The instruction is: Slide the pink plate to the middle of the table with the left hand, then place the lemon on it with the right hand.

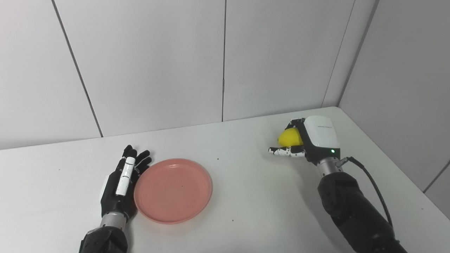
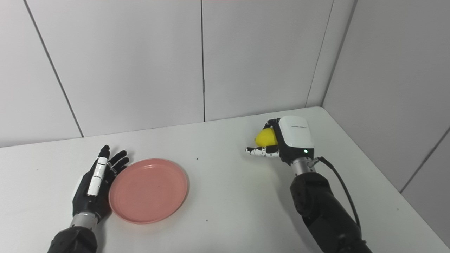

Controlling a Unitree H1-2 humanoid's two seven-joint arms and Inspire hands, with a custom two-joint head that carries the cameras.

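The pink plate (image 1: 173, 189) lies flat on the white table, left of centre. My left hand (image 1: 123, 179) stands on edge against the plate's left rim, fingers straight and apart, holding nothing. The yellow lemon (image 1: 290, 137) is at the far right of the table, inside my right hand (image 1: 309, 138). That hand's fingers curl around the lemon's far side and the thumb lies under its near side. Whether the lemon is lifted off the table is not clear. The scene shows the same in the right eye view, with the plate (image 2: 147, 190) and lemon (image 2: 265, 137).
The white table (image 1: 246, 196) meets grey wall panels at the back and on the right. Its right edge runs diagonally close behind my right arm. A black cable loops from the right wrist (image 1: 369, 179).
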